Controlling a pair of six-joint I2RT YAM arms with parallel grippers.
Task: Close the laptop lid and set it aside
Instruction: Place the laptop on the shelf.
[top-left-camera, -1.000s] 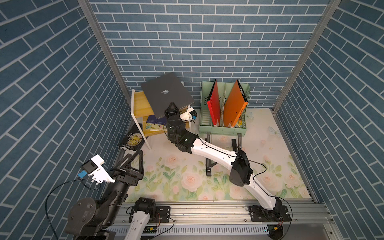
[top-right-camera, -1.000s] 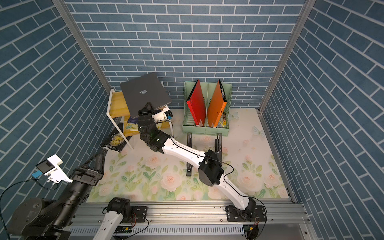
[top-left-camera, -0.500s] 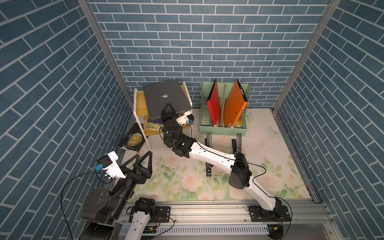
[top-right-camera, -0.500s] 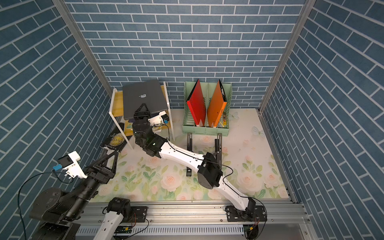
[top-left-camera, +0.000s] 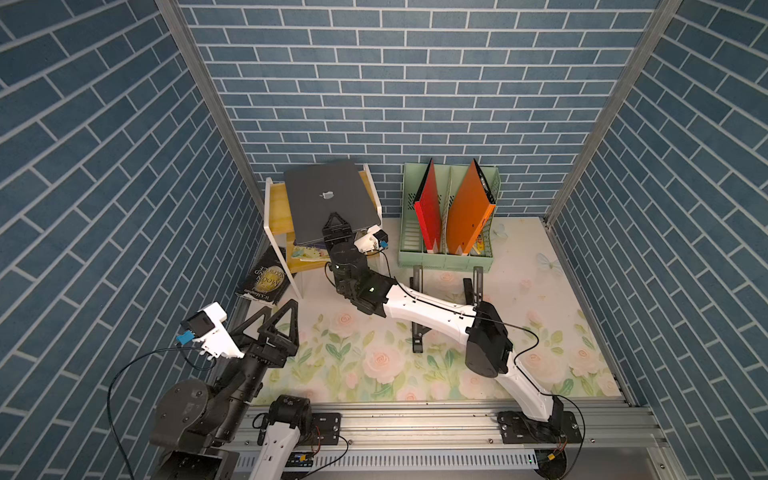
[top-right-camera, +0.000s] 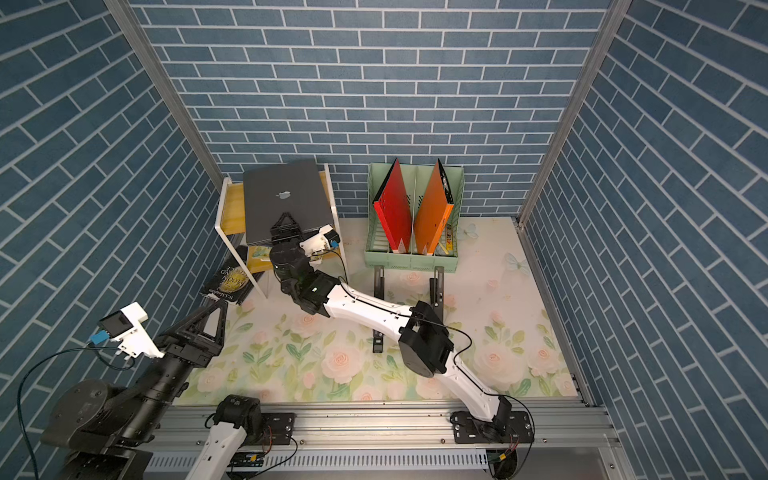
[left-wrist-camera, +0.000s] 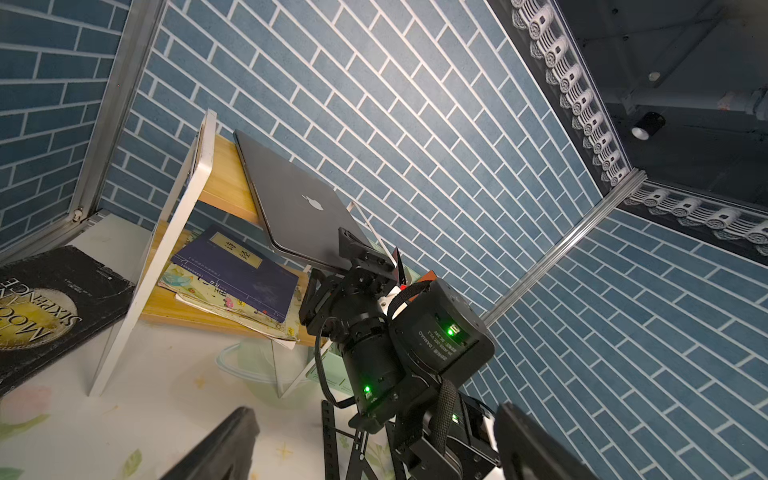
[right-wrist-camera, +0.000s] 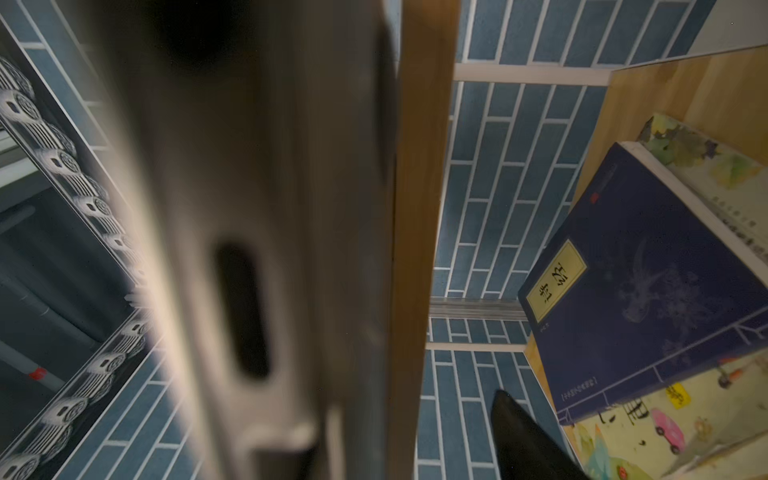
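- Left wrist view shows the laptop (left-wrist-camera: 266, 216) shut and lying flat on the top board of the wooden shelf (left-wrist-camera: 226, 174). The laptop lid (left-wrist-camera: 299, 212) is down on the base with its Apple logo facing up.
- In both top views, taking the back wall as 12 o'clock, the shelf stands at about 11 o'clock on the table (top-left-camera: 374, 365), against that wall. The laptop sits slightly askew on it, and its near edge juts past the board toward 6 o'clock.
- The right claw (top-left-camera: 336, 226) meets that near edge from about 5 o'clock. Its jaws are parted, with one finger (left-wrist-camera: 353, 243) over the lid and the other under the board, so they straddle both without pinching. Whether the upper finger touches the lid I cannot tell.
- In the right wrist view the laptop is a grey blur beside the board's edge, and one dark fingertip (right-wrist-camera: 523, 436) stands clear of the wood.
- The left claw (top-left-camera: 274, 322) hangs over the table at about 8 o'clock, spread wide and holding nothing, well apart from the laptop.
- A blue book (left-wrist-camera: 237, 270) lies on the lower shelf, and a black book (top-left-camera: 266, 278) lies flat on the table beside the shelf's leg.
- A green file rack (top-left-camera: 446, 253) stands at 1 o'clock, with a black folding stand (top-left-camera: 417, 307) just at its 6 o'clock.
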